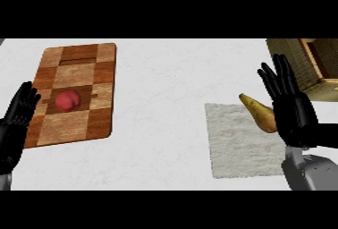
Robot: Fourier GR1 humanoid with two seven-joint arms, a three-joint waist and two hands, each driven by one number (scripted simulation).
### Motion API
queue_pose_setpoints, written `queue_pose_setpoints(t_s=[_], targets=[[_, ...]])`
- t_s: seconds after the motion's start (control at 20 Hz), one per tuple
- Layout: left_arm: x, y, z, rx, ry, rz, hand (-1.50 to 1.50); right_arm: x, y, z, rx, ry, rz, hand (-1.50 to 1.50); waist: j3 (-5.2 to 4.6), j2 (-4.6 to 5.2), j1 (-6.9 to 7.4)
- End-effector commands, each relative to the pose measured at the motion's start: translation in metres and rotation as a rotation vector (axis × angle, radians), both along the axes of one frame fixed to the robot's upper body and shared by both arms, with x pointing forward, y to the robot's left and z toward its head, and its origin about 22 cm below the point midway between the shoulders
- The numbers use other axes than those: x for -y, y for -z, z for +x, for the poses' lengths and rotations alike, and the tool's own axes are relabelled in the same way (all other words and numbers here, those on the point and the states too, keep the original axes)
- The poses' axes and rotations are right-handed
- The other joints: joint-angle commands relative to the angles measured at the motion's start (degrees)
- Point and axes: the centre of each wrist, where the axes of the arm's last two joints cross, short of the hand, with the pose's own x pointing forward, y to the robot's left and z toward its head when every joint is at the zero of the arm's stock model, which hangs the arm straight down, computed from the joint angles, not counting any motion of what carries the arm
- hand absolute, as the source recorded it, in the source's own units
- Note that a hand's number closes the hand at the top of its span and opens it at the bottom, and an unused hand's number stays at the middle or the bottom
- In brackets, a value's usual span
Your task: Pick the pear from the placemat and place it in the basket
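Observation:
A yellow-brown pear lies at the upper right edge of the pale grey placemat. My right hand stands just right of the pear, fingers straight and pointing up, palm toward the fruit and right beside it. The woven basket sits at the top right corner, partly cut off by the view's edge. At the left edge my left hand rests open, fingers up.
A checkered wooden cutting board lies at the left with a red fruit on its middle. Bare white counter stretches between the board and the placemat.

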Motion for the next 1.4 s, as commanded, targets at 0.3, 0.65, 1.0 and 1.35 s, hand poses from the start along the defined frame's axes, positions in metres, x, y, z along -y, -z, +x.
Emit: queue_pose_setpoints(t_s=[0.3, 0.65, 1.0, 1.35], targets=[[0.026, 0.005, 0.03, -0.132, -0.055, -0.13, 0.0, 0.092, -0.032, 0.044, 0.1, -0.322, -0.091, 1.5, 2.21, -0.66, 2.06], [0.032, 0.021, 0.044, -0.167, -0.064, -0.129, 0.0, 0.069, 0.006, 0.074, 0.064, 0.175, -0.349, -1.5, 1.58, -1.73, 2.34], [0.037, 0.007, 0.054, -0.183, -0.077, -0.123, 0.0, 0.13, -0.087, 0.074, -0.171, 0.257, -0.663, -1.5, 1.55, -2.38, 0.79], [0.029, 0.014, 0.047, -0.179, -0.087, -0.123, 0.0, 0.148, -0.131, 0.063, -0.513, -0.131, -1.011, -1.5, 1.48, -2.54, 1.26]])
